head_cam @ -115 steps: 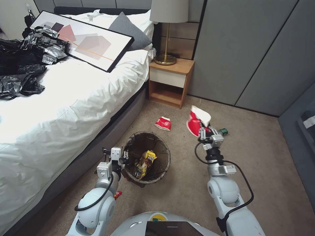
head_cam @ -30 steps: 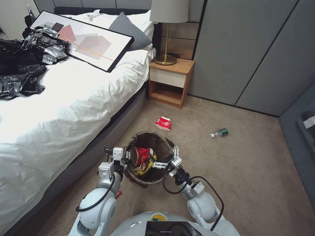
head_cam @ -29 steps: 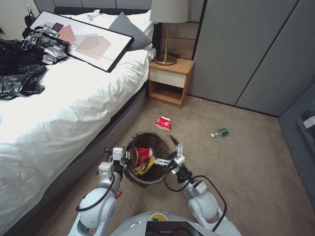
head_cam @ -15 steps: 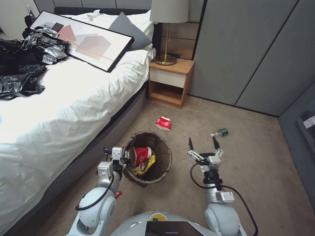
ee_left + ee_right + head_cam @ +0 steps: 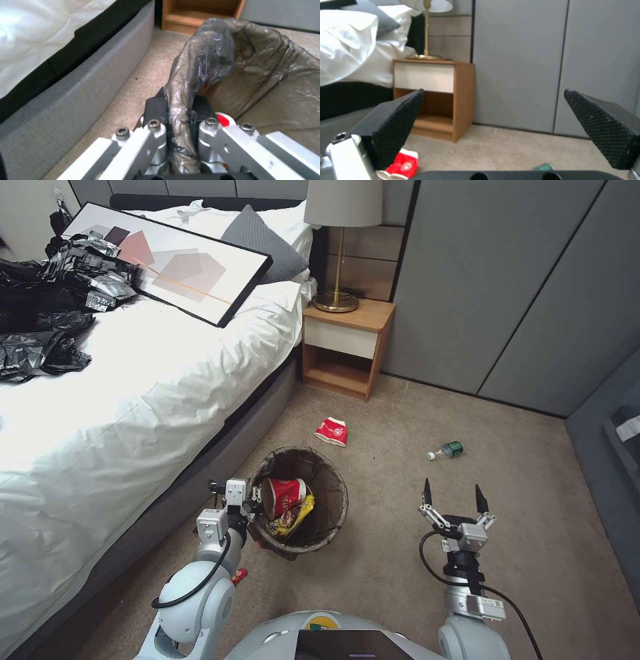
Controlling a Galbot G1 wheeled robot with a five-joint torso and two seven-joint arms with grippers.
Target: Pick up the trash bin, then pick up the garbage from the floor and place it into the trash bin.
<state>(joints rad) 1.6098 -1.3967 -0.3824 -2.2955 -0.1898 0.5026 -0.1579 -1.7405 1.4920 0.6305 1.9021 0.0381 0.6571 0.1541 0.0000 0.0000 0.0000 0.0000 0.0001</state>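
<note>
So the left claw (image 5: 250,505) is clamped on the liner at the rim of the trash bin (image 5: 300,500), which sits on the floor by the bed's side. That's my worry: in the left wrist view it's pinching mostly bag, so the liner could slip or tear. The right claw (image 5: 452,497) hangs wide open and empty. A red cup (image 5: 331,431) and green bottle (image 5: 448,450) lie further out; the round bottle may roll if nudged.

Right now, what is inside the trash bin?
Inside the trash bin, a red-and-white paper cup lies on a yellow snack wrapper. They and the dark liner hide whatever is beneath.
</note>
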